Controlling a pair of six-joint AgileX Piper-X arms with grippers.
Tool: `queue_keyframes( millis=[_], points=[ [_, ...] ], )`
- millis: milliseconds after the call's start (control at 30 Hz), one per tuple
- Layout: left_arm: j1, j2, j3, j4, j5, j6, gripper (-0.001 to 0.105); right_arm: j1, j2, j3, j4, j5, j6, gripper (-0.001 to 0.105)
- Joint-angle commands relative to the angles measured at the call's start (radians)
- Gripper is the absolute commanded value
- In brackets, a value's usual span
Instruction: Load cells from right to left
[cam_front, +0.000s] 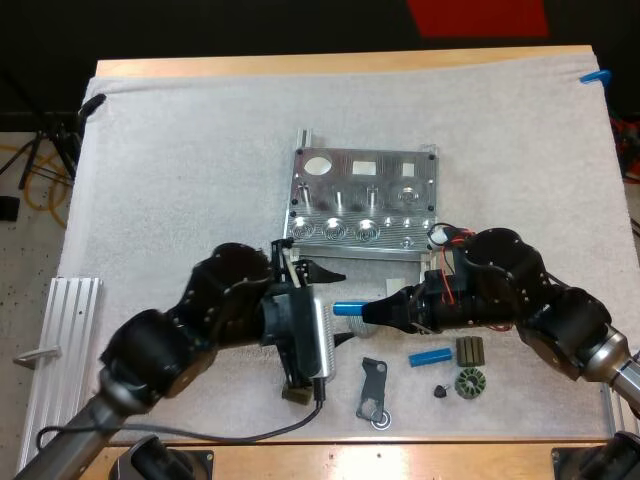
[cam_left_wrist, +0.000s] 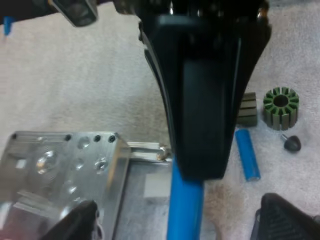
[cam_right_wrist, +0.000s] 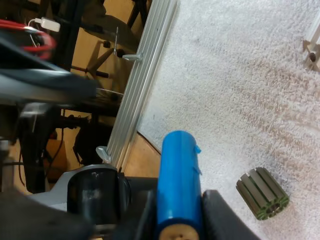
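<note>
While the right gripper (cam_front: 373, 312) pinches a blue cell (cam_front: 348, 309) by one end, the free end pokes between the wide-apart fingers of the left gripper (cam_left_wrist: 182, 222), touching neither. It looks light, rigid and slick, so grip it mid-barrel, squarely.

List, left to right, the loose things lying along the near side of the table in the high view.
aluminium rail → dark flat bracket → loose blue cylinder → green stator ring
</note>
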Motion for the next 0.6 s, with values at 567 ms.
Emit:
queue_keyframes(
  millis=[567],
  points=[
    [-0.001, -0.167, -0.01, 0.088, -0.273, -0.447, 0.065, -0.002, -0.003, -0.244, 0.448, 0.346, -0.453, 0.016]
  ],
)
